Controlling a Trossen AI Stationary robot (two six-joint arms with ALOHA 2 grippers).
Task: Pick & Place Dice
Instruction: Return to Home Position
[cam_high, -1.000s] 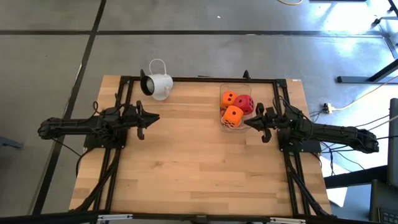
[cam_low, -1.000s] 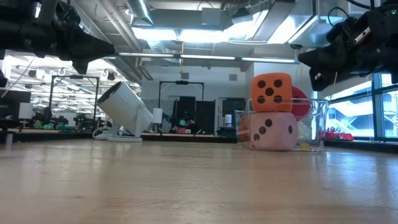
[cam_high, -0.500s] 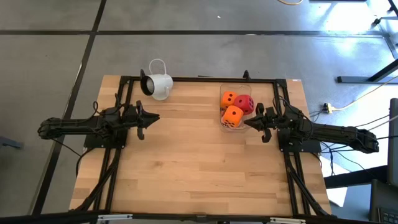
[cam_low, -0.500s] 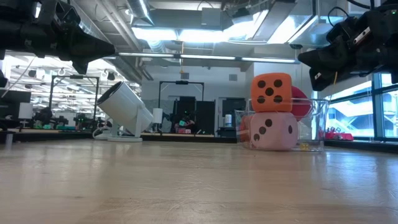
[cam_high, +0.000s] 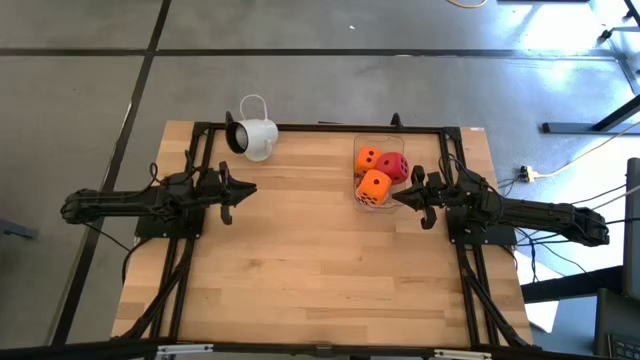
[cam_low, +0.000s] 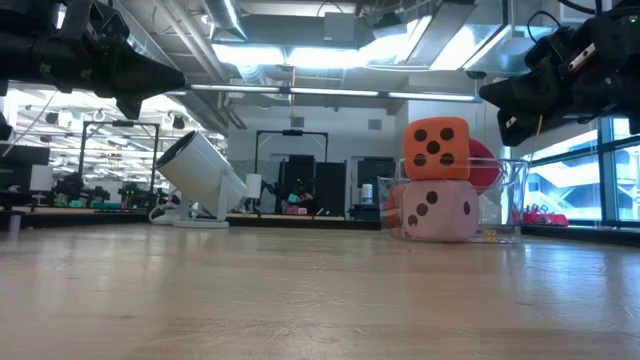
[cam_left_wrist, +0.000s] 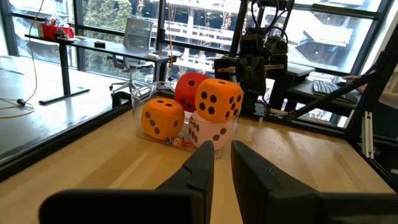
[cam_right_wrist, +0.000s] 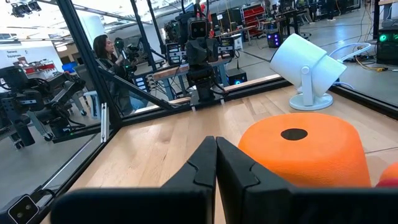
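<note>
Four dice sit in a clear box (cam_high: 358, 142) at the table's far right. One orange die (cam_high: 374, 186) lies on top of the pale pink die (cam_low: 440, 211). The other orange die (cam_high: 369, 158) and the red die (cam_high: 394, 167) lie behind them. My right gripper (cam_high: 397, 198) hovers shut just right of the box, above the table, with the top orange die (cam_right_wrist: 305, 149) close before it. My left gripper (cam_high: 250, 189) hovers over the table's left part, fingers all but together (cam_left_wrist: 222, 149), pointing at the box.
A white mug-like camera (cam_high: 255, 138) stands tilted on its base near the far edge, left of centre. Black frame rails (cam_high: 300, 127) run along the table's far, left and right sides. Bare wood (cam_high: 310, 270) spreads over the middle and near part. A person (cam_right_wrist: 102, 46) is in the room beyond.
</note>
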